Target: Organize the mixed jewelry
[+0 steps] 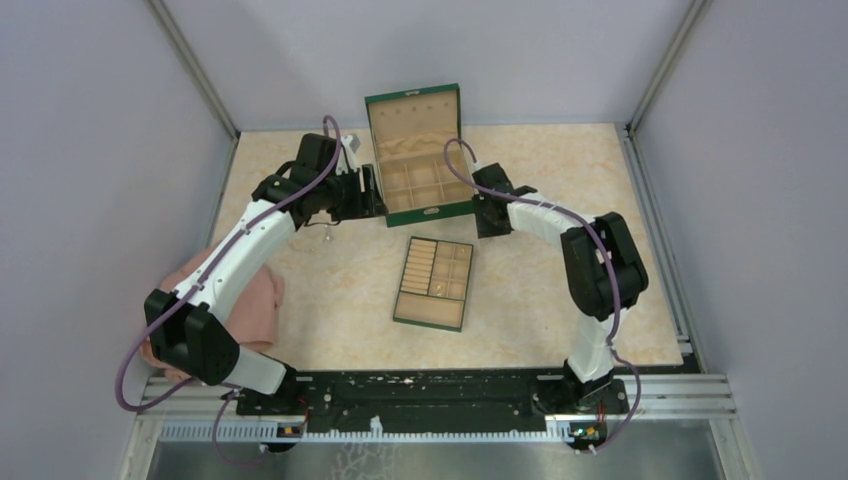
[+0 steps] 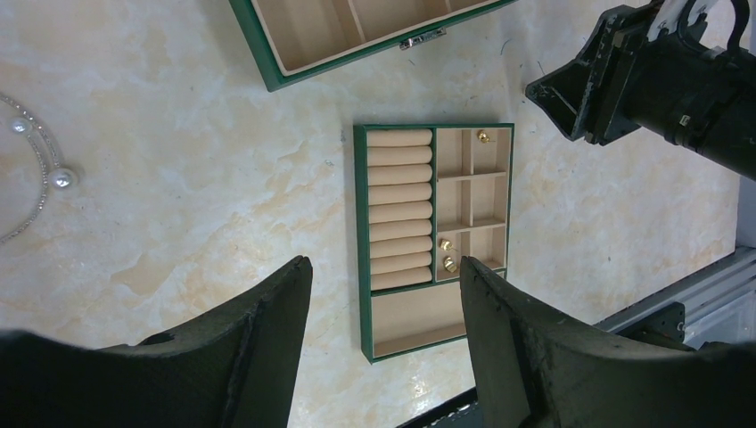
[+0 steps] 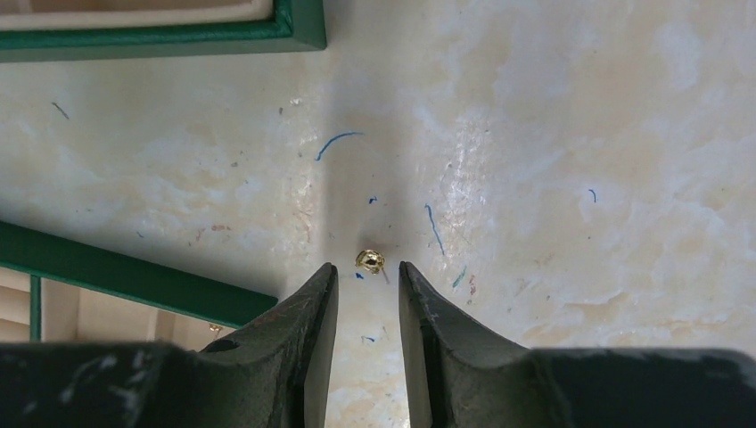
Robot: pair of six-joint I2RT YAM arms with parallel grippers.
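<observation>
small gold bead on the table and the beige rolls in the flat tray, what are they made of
Small gold bead: likely polished gold-toned metal; it glints. Beige rolls in the flat green-rimmed tray: probably matte, suede-like padded fabric; no shine.

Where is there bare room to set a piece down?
Bare tabletop lies between the divided tray and the pink cloth, and right of the green box toward the far corner. Crowded: the strip between box and tray, where the left hand and right hand hover.
</observation>
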